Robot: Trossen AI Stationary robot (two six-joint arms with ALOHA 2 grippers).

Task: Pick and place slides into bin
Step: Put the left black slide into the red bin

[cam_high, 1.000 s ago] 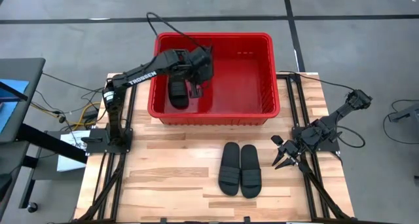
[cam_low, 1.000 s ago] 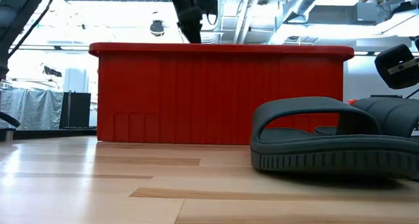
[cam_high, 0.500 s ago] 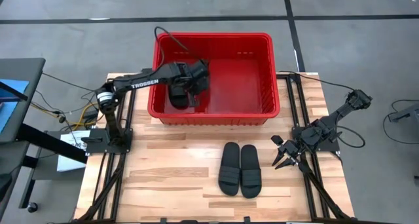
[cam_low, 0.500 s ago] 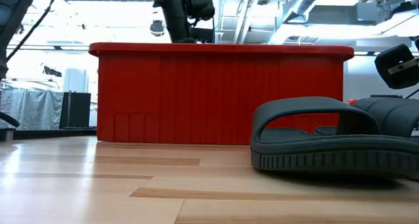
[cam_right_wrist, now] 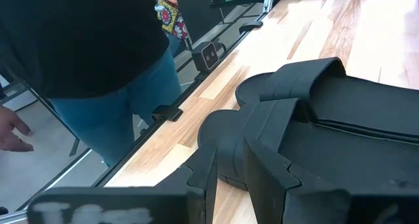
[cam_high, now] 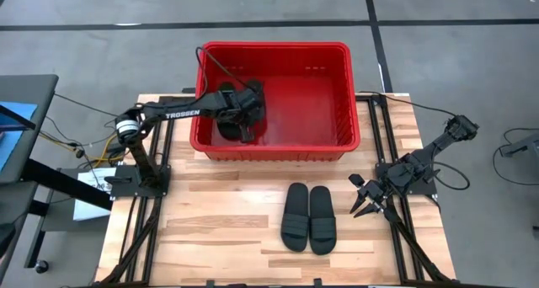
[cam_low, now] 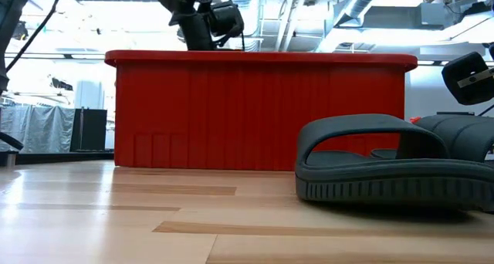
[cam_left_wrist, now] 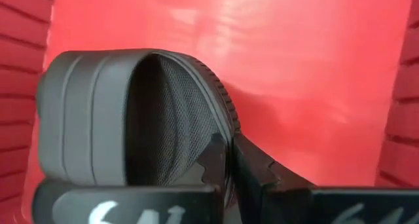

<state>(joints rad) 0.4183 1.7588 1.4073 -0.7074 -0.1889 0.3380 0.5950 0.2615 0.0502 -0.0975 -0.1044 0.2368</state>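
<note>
The red bin [cam_high: 274,45] stands at the table's far side. My left gripper [cam_high: 245,125] reaches down into the bin's left part and is shut on a black slide [cam_high: 226,124], whose wide ribbed strap [cam_left_wrist: 78,112] shows in the left part of the left wrist view. Two more black slides [cam_high: 296,216] [cam_high: 322,219] lie side by side, soles down, on the table's near middle; they also show in the low view [cam_low: 386,160]. My right gripper [cam_high: 365,210] rests slightly open just right of them, touching nothing. A fourth slide lies in the bin's left part, partly under my left gripper. My left gripper pinches the slide's sole at its side edge [cam_left_wrist: 226,122], one finger [cam_left_wrist: 213,165] on the strap's side, the other finger [cam_left_wrist: 255,171] on the sole's outer face. The fingers come from above, slanting down into the bin. I cannot tell whether the slide rests on the bin floor.
A person in a black top and blue jeans [cam_right_wrist: 111,106] stands close to the table's edge, a hand [cam_right_wrist: 10,135] showing. The bin's right half [cam_high: 312,103] shows bare red floor. Bare wood [cam_high: 210,229] lies left of the two slides.
My left gripper has gone down into the bin with the slide and a little toward the bin's left wall, the arm stretching out lower over the rim. It stays shut on the slide.
</note>
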